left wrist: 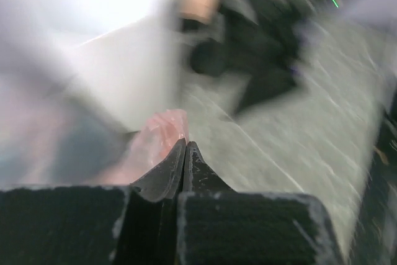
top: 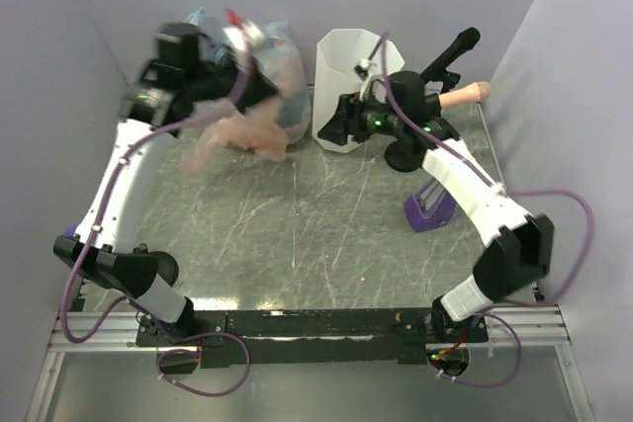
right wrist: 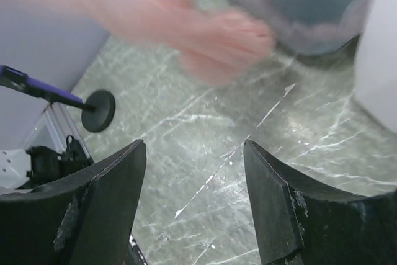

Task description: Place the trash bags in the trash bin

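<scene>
Pink plastic, smeared by blur, is the headline: the pink trash bag (top: 237, 135) hangs from the left gripper (left wrist: 185, 153) just left of centre, toward the back of the grey marbled worktop (top: 297, 234). In the left wrist view that gripper's jaws are pressed tight together with a fold of the pink film pinched at their tips, so the grip is on. The bag droops below and looks raised off the worktop, though the blur makes that hard to call.

Right behind it, against the back wall, sits the stuffed clear-bluish bag (top: 282, 61). Just to its right, the trash bin (top: 361, 66) stands upright on the worktop, white, faceted, mouth open at the top. The pink trash bag is outside it, off to the bin's left.

Over to the right gripper (right wrist: 193, 147): its jaws are spread wide with nothing between them but bare worktop. From above it is raised at the front of the trash bin, facing the pink bag. Its wrist camera also catches a purple-handled tool (right wrist: 37, 87) with a black round end near the left wall
</scene>
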